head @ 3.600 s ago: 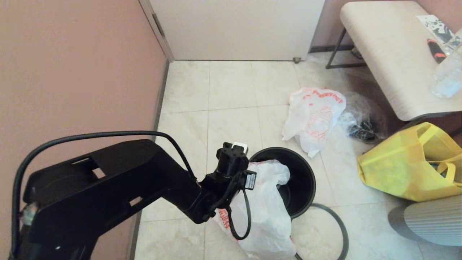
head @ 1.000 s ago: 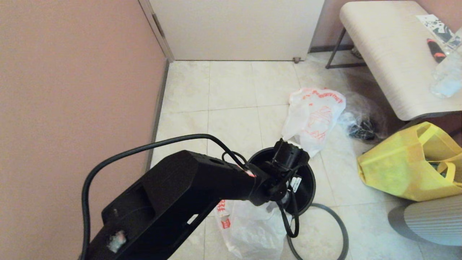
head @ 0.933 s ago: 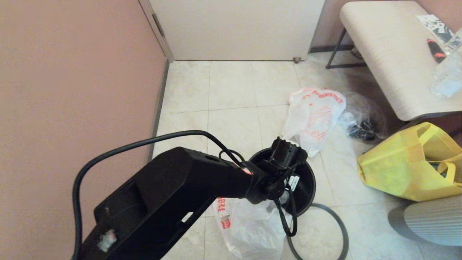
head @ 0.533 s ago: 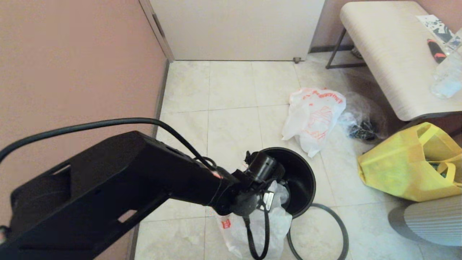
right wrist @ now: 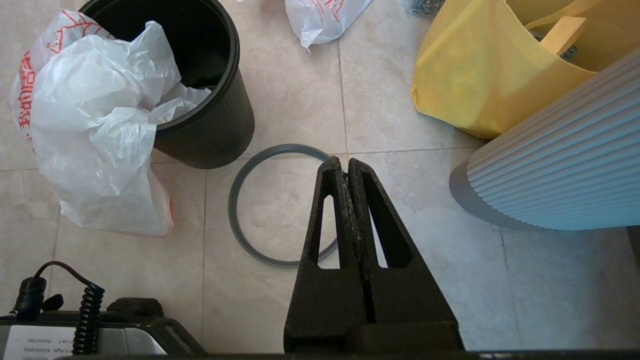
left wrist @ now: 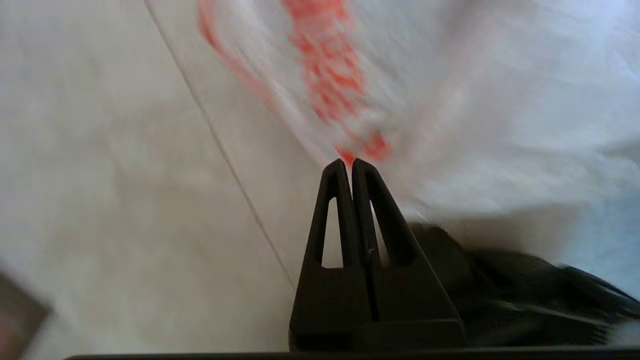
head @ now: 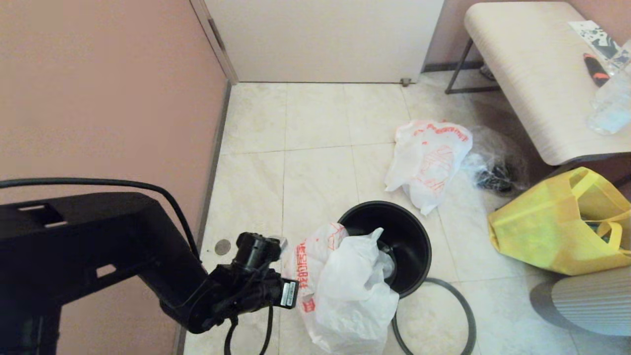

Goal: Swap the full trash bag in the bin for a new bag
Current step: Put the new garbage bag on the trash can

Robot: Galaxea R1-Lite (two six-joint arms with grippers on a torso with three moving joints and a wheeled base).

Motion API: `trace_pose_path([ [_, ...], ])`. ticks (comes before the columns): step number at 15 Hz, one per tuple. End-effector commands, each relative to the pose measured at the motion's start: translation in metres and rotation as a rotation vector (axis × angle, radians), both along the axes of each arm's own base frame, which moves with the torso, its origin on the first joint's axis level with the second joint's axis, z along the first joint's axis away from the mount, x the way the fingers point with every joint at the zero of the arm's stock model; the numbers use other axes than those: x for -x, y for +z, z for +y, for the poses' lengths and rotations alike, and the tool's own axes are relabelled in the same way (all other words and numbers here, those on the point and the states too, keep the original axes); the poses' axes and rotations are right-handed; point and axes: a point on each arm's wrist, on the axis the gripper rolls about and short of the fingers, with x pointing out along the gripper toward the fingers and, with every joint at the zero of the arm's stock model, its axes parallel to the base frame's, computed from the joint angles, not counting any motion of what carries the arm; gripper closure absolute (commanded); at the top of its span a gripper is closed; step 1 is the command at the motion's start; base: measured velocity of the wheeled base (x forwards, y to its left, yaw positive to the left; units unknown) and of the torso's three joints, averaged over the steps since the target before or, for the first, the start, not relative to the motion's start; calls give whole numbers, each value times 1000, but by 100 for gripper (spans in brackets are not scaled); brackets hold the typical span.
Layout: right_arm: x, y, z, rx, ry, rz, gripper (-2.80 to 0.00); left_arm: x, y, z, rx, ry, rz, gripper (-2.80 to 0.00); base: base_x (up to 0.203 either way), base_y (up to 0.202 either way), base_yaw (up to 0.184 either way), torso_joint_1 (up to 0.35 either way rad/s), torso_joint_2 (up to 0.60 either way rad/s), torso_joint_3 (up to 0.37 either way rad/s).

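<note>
The full trash bag (head: 345, 291) drapes over the bin (head: 411, 241) on its near-left side, blocking that half of the mouth; the far-right half gapes free. Bare floor (head: 315, 148) lies beyond.

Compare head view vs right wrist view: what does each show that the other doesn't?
Head view only: the left pincer beside the full trash bag, the limp new bag laid out whole, the clear bag of dark items, the bench, wall and door.

Right wrist view only: the shut right pincer above the whole grey hoop, and the bin's ribbed outer wall.

Both: the full trash bag draped over the bin rim, the yellow tote, the tiled floor.
</note>
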Motion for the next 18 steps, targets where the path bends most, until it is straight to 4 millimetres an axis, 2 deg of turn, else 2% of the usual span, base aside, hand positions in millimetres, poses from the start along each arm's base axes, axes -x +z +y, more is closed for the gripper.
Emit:
trace_pose_path([
  [1, 0, 0, 0, 1, 0, 0, 0, -17, -29, 28, -49, 8, 18, -280, 0, 0, 0, 0, 0, 0],
  [5, 0, 0, 0, 1, 0, -1, 0, -38, -48, 35, -82, -4, 12, -280, 0, 0, 0, 0, 0, 0],
  [7, 0, 0, 0, 1, 2, -1, 0, -50, -59, 39, -31, -35, 13, -280, 0, 0, 0, 0, 0, 0],
  [9, 0, 0, 0, 1, 0, -1, 0, -65, -61, 50, 0, -75, -51, -280, 0, 0, 0, 0, 0, 0],
  [11, 0, 0, 0, 1, 0, -1, 0, -77, -73, 58, -26, -103, -71, -280, 0, 0, 0, 0, 0, 0],
  [13, 0, 0, 0, 1, 2, -1, 0, -85, -75, 56, -20, -113, -94, -280, 0, 0, 0, 0, 0, 0],
  [16, 0, 0, 0, 1, 0, -1, 0, -98, -77, 41, 7, -152, -131, -280, 0, 0, 0, 0, 0, 0],
  [18, 0, 0, 0, 1, 1, -1, 0, -99, -77, 33, 11, -172, -139, -280, 0, 0, 0, 0, 0, 0],
])
